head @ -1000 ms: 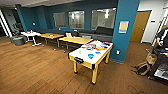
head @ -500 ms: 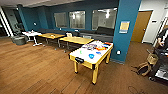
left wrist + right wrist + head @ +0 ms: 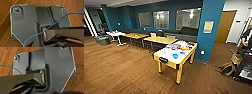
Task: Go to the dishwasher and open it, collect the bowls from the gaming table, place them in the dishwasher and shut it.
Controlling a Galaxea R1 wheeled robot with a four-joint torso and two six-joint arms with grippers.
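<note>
Both pincers: can't tell if spread or pressed together; the wrist views give robot plate over wood plank floor [image 3: 5, 18]. Head view has shifted over the last second, so the camera is moving. Long pale yellow-wood gaming table [image 3: 166, 55] now sits mid-view, well ahead. Small round blue plastic bowls [image 3: 175, 56] lie on its top.
</note>
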